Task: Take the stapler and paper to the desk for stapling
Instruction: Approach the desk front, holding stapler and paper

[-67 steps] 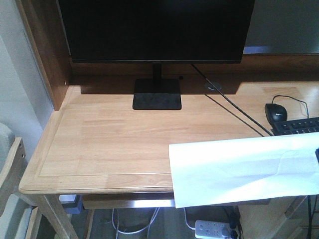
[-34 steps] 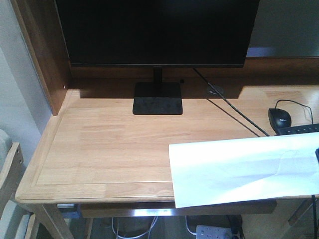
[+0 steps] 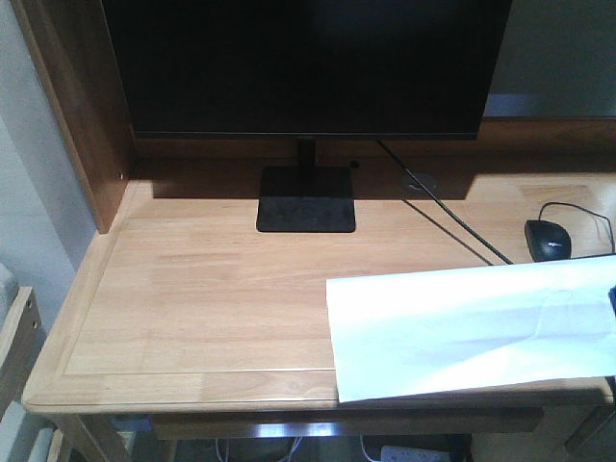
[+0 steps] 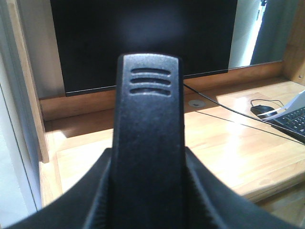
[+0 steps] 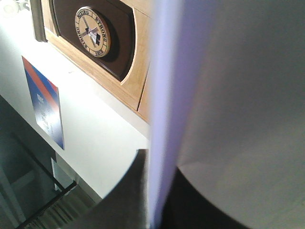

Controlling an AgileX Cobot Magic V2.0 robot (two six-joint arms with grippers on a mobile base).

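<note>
The black stapler (image 4: 150, 119) fills the middle of the left wrist view, standing up between the fingers of my left gripper (image 4: 148, 191), which is shut on it. The white paper (image 3: 462, 327) hangs flat across the lower right of the front view, in front of the light-wood desk (image 3: 212, 279). In the right wrist view the paper (image 5: 238, 86) runs edge-on between the dark fingers of my right gripper (image 5: 159, 200), shut on it. The stapler's orange-red end is hidden.
A large black monitor (image 3: 303, 67) on a square base (image 3: 305, 198) stands at the back of the desk. A black mouse (image 3: 549, 239) with its cable and a keyboard (image 4: 293, 121) lie at the right. A dark brown side panel (image 3: 72, 115) closes the left.
The front view has closed in on the desk: its front edge sits lower and the monitor looms larger. The paper stays in the same place in the frame and now covers the keyboard.
</note>
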